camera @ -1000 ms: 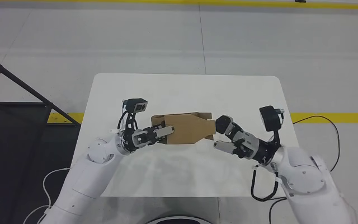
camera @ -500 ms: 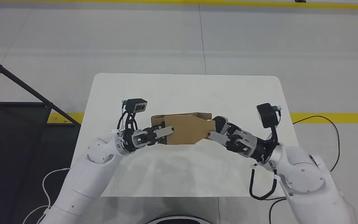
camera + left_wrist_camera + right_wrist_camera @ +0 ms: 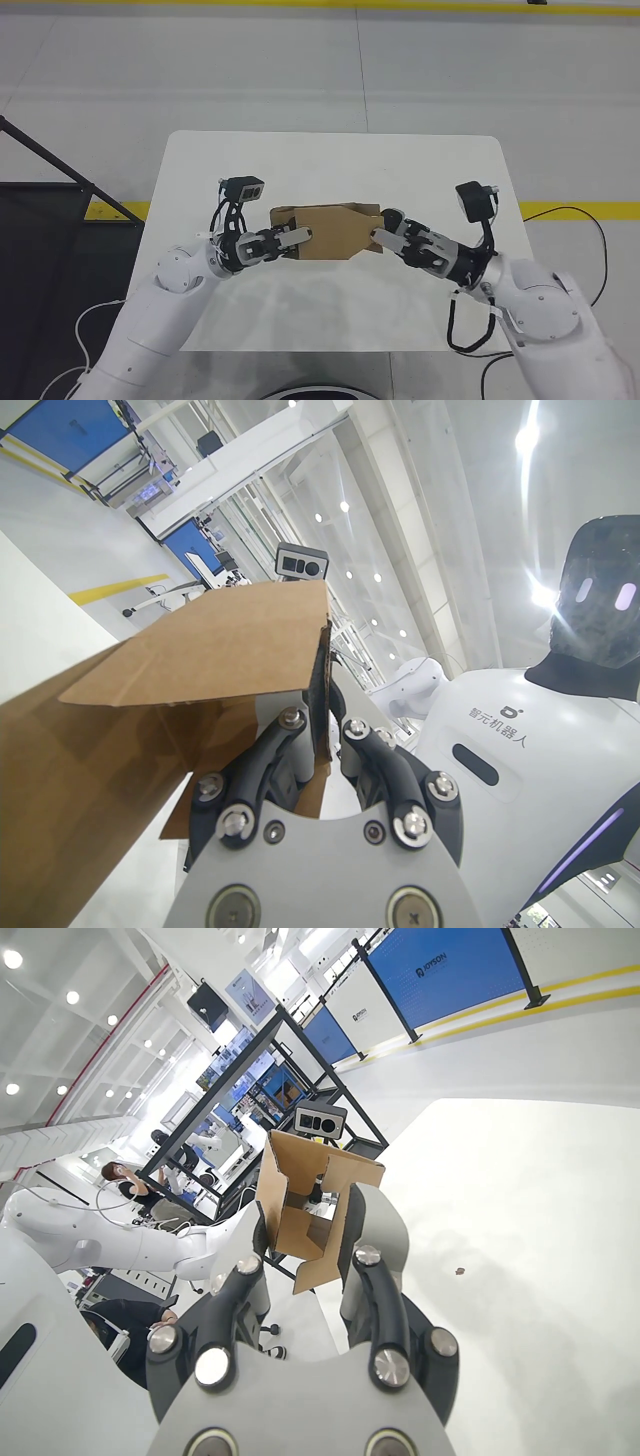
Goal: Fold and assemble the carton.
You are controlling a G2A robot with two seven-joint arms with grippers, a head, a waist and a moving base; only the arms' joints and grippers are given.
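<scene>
The left end effector [image 3: 297, 238] is clenched on the left end of the carton [image 3: 335, 228]. In the left wrist view its fingers [image 3: 300, 730] pinch the cut edge of a cardboard panel [image 3: 200, 660] just below a loose flap. The carton is over the middle of the white worktop [image 3: 330, 320], lying lengthwise between the two arms. It is held up clear of the surface.

At its right end, the right end effector [image 3: 380, 238] is released. In the right wrist view its fingers [image 3: 367, 1213] stand spread on either side of the open mouth of the carton [image 3: 300, 1208], with the end flaps between them. Whether the pads touch cardboard is unclear.

The step in hand looks like squaring up and closing that right end. To do it well, the left grip should stay firm as an anchor. The right fingers should press a flap along its crease rather than on the thin wall, which would probably buckle. Pushing straight along the carton could tear the pinched panel free.

A dark frame [image 3: 40, 155] stands off the worktop's left side, and a black cable [image 3: 575, 212] trails beyond the right edge. Neither is near the carton. The likelier hindrance is the loose flaps themselves, which may catch on a finger.
</scene>
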